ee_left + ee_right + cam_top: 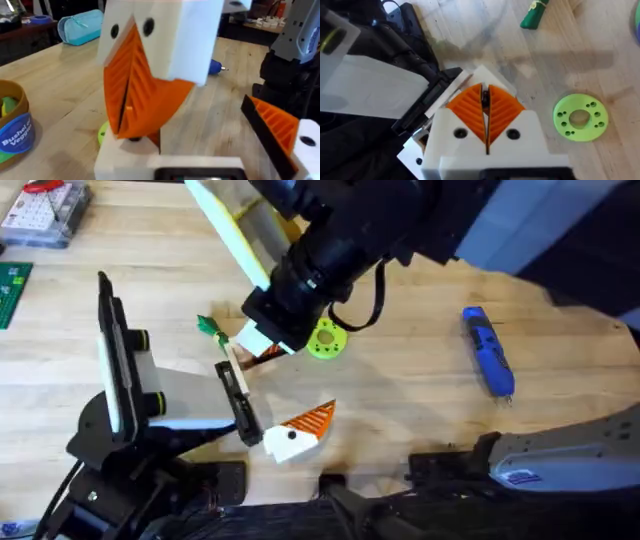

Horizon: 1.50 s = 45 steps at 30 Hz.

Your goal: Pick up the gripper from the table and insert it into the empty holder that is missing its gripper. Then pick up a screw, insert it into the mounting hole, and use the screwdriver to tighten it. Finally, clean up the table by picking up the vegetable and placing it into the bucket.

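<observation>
Pale wooden tabletop is carrying everything you are working with, so start at its left side, where your white-bodied left gripper is held up by its arm with the holder point(238, 395) running across its front as a narrow black bar. Just beyond the holder's far end the vegetable point(212, 328) is lying on the wood, and well beyond that the bucket point(15, 135) is standing upright, waiting for it. At that same far end of the holder your right gripper point(484, 100) is hovering low with its orange pads pressed together. They look to be clamped on the gripper point(495, 81), whose cream-white block is peeking out beneath the pads, right against the bar. That piece is reading as a light, rigid printed part: the ribbed orange face is giving you friction, while the smooth block is more likely to slip. You are better off pinching across the ribs and leaving the block free to seat. At the holder's near end the twin finger point(300, 430) is lying with its whiter base against the bar. Beside the far end, the lime-green disc point(327, 340) is lying flat. Well off to the right of the holder the screwdriver point(488, 350) is resting, stiff and smooth, likely to roll, so take it mid-barrel.
</observation>
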{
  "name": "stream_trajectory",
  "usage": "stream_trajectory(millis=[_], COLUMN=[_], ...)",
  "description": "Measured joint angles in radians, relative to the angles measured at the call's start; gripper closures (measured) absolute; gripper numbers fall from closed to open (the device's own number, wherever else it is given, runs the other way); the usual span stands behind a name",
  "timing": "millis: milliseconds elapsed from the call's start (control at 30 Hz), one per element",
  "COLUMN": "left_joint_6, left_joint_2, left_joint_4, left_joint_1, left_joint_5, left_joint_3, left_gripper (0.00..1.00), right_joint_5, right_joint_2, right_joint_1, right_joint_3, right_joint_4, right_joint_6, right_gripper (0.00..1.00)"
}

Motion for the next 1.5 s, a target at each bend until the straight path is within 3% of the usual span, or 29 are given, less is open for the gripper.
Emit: stream_trajectory(millis=[1167, 1267, 1333, 1500], left_joint_6=[-0.028, -0.028, -0.029, -0.031], left_joint_2=[0.005, 0.005, 0.006, 0.006], left_joint_4=[0.000, 0.000, 0.000, 0.000], left_joint_1=[0.000, 0.000, 0.001, 0.004], left_joint_5=[0.000, -0.001, -0.009, -0.017], left_joint_3=[0.000, 0.000, 0.000, 0.000], left_gripper=[0.011, 0.011, 0.010, 0.011], right_joint_5=[0.096, 0.091, 0.077, 0.101], right_joint_2=[0.006, 0.006, 0.006, -0.001], right_joint_1=[0.051, 0.053, 0.059, 0.056], right_joint_3=[0.006, 0.006, 0.007, 0.013], right_joint_4=[0.007, 0.005, 0.000, -0.005], right_joint_6=[-0.015, -0.015, -0.016, -0.025], right_gripper=[0.993, 0.883, 0.659, 0.320])
